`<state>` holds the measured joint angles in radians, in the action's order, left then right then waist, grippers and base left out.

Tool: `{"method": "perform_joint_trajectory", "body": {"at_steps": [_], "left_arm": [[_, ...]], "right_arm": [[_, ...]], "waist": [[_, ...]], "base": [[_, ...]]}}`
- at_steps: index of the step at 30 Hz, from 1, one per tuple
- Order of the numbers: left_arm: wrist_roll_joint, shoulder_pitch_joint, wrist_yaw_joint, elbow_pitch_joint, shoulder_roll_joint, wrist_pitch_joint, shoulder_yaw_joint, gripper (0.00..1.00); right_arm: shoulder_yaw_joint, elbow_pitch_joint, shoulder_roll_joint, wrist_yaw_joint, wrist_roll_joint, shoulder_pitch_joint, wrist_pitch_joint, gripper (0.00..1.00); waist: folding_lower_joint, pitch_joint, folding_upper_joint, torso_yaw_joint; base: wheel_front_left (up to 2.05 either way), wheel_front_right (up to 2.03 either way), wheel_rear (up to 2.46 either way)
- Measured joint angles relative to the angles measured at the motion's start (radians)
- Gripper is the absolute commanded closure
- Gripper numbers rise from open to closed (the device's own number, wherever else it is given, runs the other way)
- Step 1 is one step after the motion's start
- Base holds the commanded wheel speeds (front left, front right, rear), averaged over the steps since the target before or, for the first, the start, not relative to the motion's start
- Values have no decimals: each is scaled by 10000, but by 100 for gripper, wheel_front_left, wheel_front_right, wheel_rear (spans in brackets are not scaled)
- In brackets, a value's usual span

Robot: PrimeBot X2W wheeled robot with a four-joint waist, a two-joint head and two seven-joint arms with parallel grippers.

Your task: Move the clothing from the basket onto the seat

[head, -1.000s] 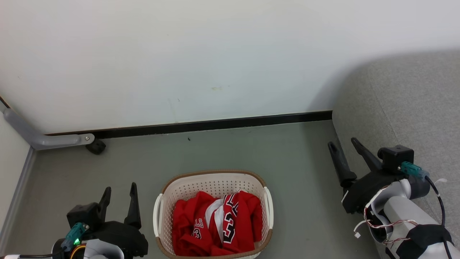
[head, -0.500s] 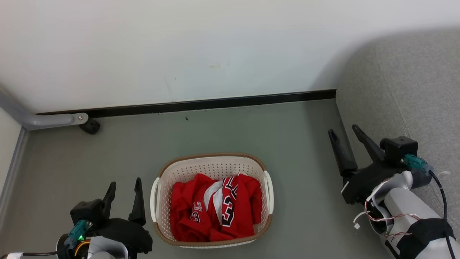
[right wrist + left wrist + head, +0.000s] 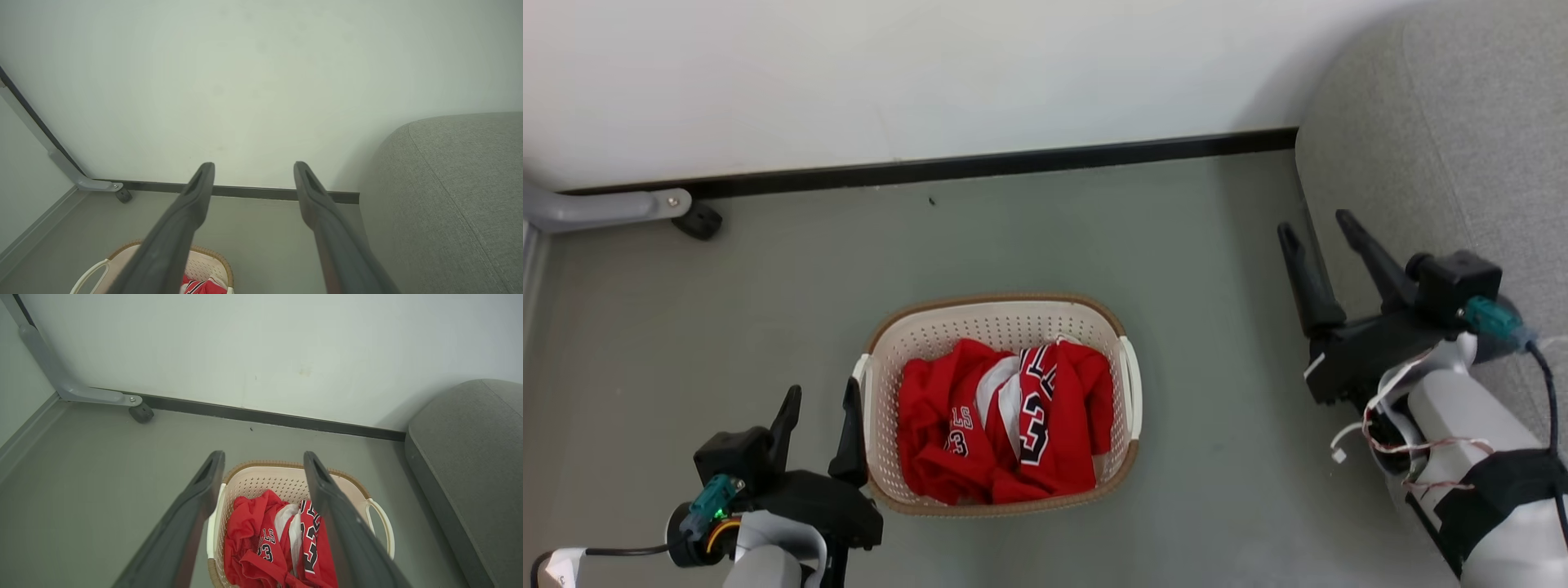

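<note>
Left tool (image 3: pixel 823 387) gapes beside basket (image 3: pixel 992 299), fingers toward wall (image 3: pixel 931 73).

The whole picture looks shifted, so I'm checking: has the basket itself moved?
No. The basket keeps its place below the black baseboard; the whole view shifted instead.

The place where I work looks to me like a corner of a home living room, or a room furnished as one; which of the two, I cannot tell. A large grey fabric sofa (image 3: pixel 1445 147) with rounded edges stands at my right, beside a plain white wall (image 3: pixel 931 73). On the smooth grey floor (image 3: pixel 1094 237) sits a cream plastic laundry basket (image 3: pixel 980 331) with red sports jerseys (image 3: pixel 1005 416) inside, a common household thing. A black skirting board (image 3: pixel 1013 162) runs along the foot of the wall. At my left a grey metal leg (image 3: pixel 596 208) on a small black caster (image 3: pixel 697 222) lies near the wall; what it belongs to I cannot tell.
</note>
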<state>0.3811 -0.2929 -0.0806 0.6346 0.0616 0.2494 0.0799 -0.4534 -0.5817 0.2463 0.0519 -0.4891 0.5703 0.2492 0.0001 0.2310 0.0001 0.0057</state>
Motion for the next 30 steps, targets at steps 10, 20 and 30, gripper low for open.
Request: {"method": "perform_joint_trajectory", "body": {"at_steps": [10, 20, 30], "left_arm": [[-42, -813, -159, 146, -173, 0, 194, 0], [-42, -1739, -251, 500, -244, 0, 435, 0], [263, -2708, -261, 1039, -297, 2, 545, 0]], "right_arm": [[328, 802, 134, -4, 418, 511, 0, 0], [575, 1494, 236, -81, 681, 889, 2, 0], [811, 2171, 439, -79, 1039, 1350, 4, 0]], "waist": [[1, 1072, 0, -136], [1, 2179, 1, -215], [2, 3360, 1, -197]], "base": [[0, 0, 0], [0, 0, 0], [0, 0, 0]]}}
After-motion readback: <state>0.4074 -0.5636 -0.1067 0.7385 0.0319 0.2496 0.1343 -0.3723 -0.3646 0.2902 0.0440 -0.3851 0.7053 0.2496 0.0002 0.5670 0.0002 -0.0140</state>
